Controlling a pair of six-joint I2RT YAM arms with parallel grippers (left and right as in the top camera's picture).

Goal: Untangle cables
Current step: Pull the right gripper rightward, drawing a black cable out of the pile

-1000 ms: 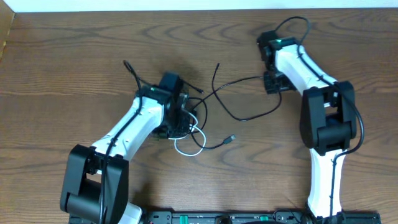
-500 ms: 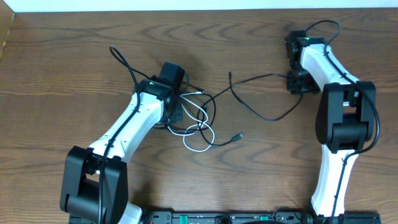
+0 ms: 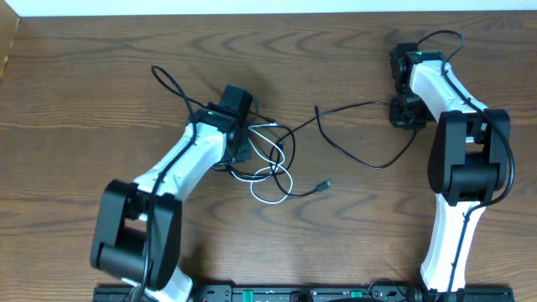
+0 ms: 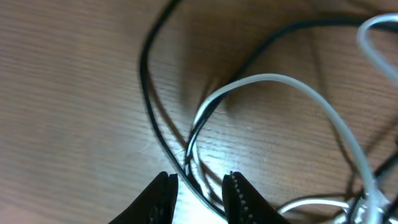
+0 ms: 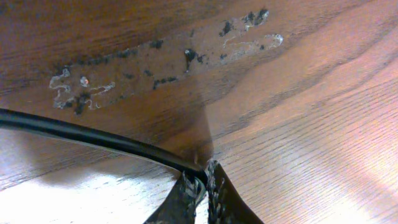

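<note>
Black cable sprawls over the middle and right of the desk. One stretch runs from the knot by my left arm across to my right fingers. From there it bows out in a loose loop and ends in a free tip mid-desk. White cable is bunched in small loops just beside my left fingers, crossed with black strands.

Right fingers: pinched fully together on the black cable, tips low over the wood. Left fingers: parted a little, gripping nothing. A white and a black strand lie side by side on the desk, straight out from the gap.

Versus a second ago: right arm has swung outward and its fingers, apart then, have closed. The black cable went with them, so the free tip sits further right. The knot looks looser, with the white loops more spread. Left fingers are slightly wider.

Overhead alone gives the full layout, but the wrists hide both finger gaps there. It also shows a small plug end lying near the white loops; the cord it ends is probably dark, too thin to be sure. Right wrist alone shows the pinch and whitish scuff marks on the wood. Left wrist alone shows the white arching over the black, though blurred.
</note>
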